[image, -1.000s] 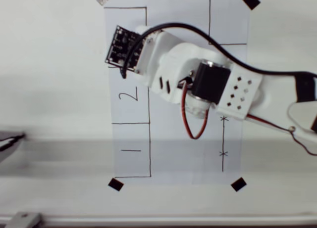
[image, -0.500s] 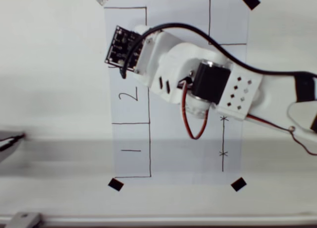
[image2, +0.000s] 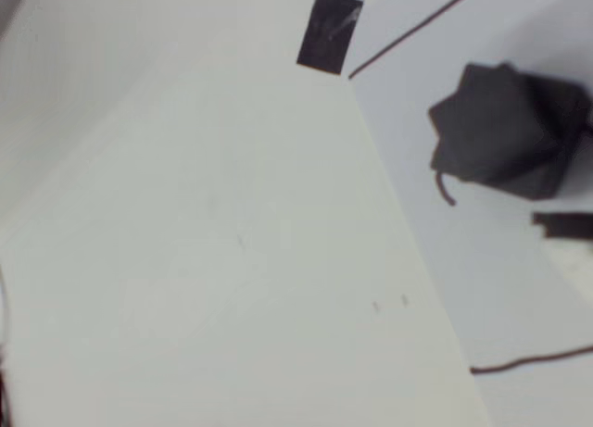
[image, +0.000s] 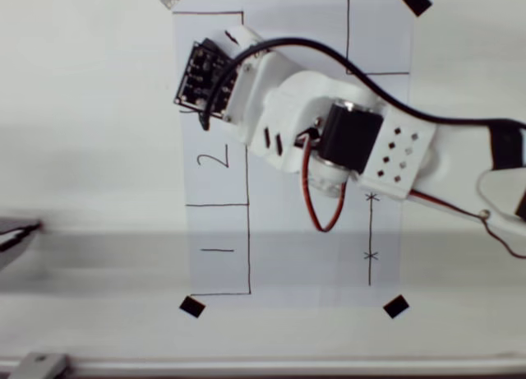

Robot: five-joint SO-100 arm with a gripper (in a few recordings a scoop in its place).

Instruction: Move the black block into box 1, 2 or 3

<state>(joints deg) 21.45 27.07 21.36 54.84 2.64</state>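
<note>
Arm: in the overhead view the white arm (image: 345, 140) reaches from the right edge across the paper (image: 288, 231) toward its far left part.
Gripper: its tip (image: 233, 40) sits over the far-left box (image: 209, 58), just above the black studded pad (image: 201, 75); I cannot tell how far apart the fingers stand.
Block: in the wrist view the black block (image2: 508, 131) rests on the paper inside a drawn outline, right of the paper's left edge; a curved pen stroke shows at its lower left corner. A dark finger edge (image2: 563, 225) shows just below it, apart from it.
Box: box 3 lies mostly under the arm in the overhead view; the boxes marked 2 (image: 215, 159) and 1 (image: 215, 249) lie nearer along the left side.
Tape: black tape squares (image: 191, 306) hold the paper's corners; 1 (image2: 329, 31) shows in the wrist view just outside the outline's corner.
</note>
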